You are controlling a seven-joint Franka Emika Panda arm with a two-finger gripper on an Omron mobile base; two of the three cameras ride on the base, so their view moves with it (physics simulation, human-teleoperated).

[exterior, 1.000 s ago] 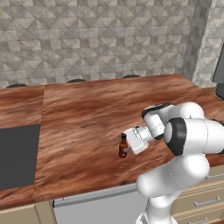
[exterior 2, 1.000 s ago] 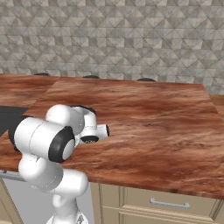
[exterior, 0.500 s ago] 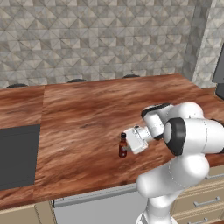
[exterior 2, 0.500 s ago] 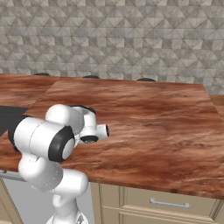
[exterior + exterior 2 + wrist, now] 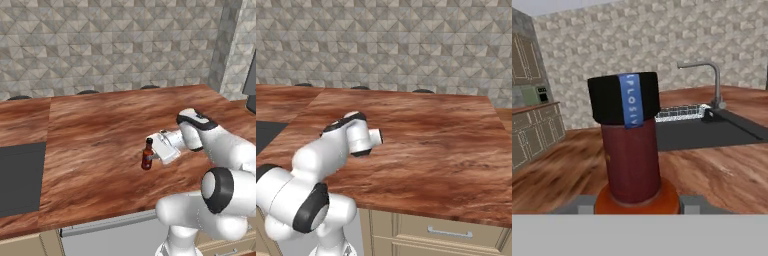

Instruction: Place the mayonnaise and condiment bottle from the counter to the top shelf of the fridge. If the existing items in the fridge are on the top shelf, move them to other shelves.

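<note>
The condiment bottle [image 5: 147,155], slim and red-brown with a black cap, stands upright just above the counter [image 5: 100,130] near its front middle. My gripper [image 5: 151,156] reaches in from the right and is shut on the bottle's body. In the hand view the bottle's neck and black cap [image 5: 624,100] rise very close, with grey fingers [image 5: 582,204] at either side of its shoulder. In the right base view my arm [image 5: 351,137] covers the hand. The mayonnaise and the fridge shelves are out of view.
A dark sink unit is set into the counter at the left. The sink with a curved tap [image 5: 712,85] lies ahead of the hand. Beige drawer fronts [image 5: 446,232] run below the counter edge. The tiled wall [image 5: 115,45] closes the back.
The bottle and the gripper have risen a little and shifted slightly right; the arm's upper links have swung to a new pose.
</note>
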